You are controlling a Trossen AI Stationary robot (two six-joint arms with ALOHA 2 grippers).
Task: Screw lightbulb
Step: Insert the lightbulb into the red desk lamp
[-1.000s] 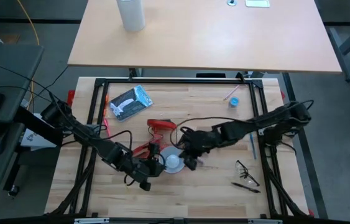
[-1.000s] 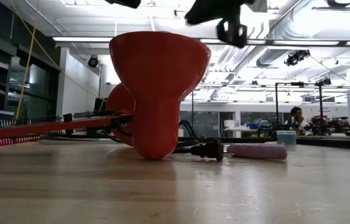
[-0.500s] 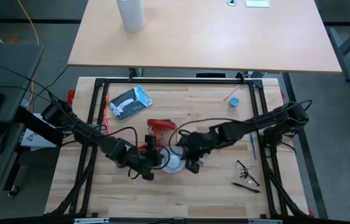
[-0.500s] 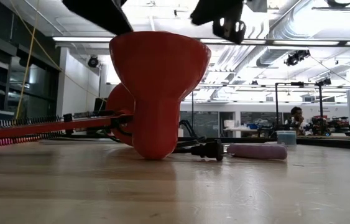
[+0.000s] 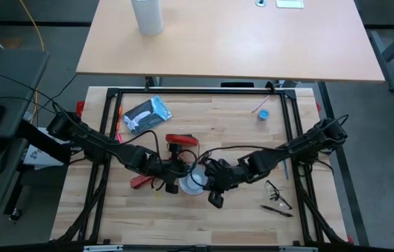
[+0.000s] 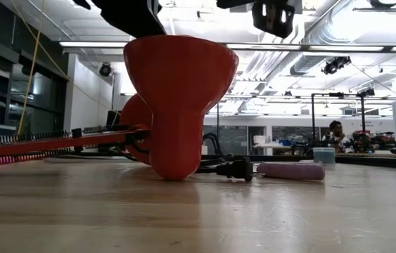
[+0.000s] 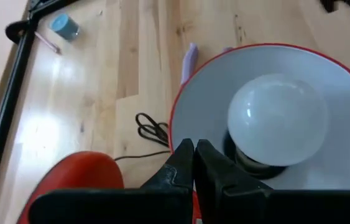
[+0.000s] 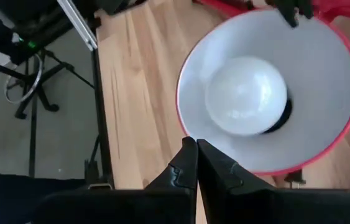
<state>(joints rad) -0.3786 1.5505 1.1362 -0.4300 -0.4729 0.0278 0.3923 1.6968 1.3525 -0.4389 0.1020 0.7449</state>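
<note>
White lightbulb (image 7: 278, 118) sits in the socket of the red lamp's shade (image 7: 342, 81) on your counter (image 5: 238, 210). Your left tool (image 7: 193, 157) and right tool (image 8: 196, 155) hover at the shade's rim, both fully closed, holding nothing.

Two dark, jointed arms, black cabling looped alongside. Left pincer (image 7: 193, 163) and right pincer (image 8: 196, 160): matte black fingers, angular, stepped inner edges.

Left claw (image 7: 193, 149) shut; right claw (image 8: 196, 147) shut, seemingly hovering.
</note>
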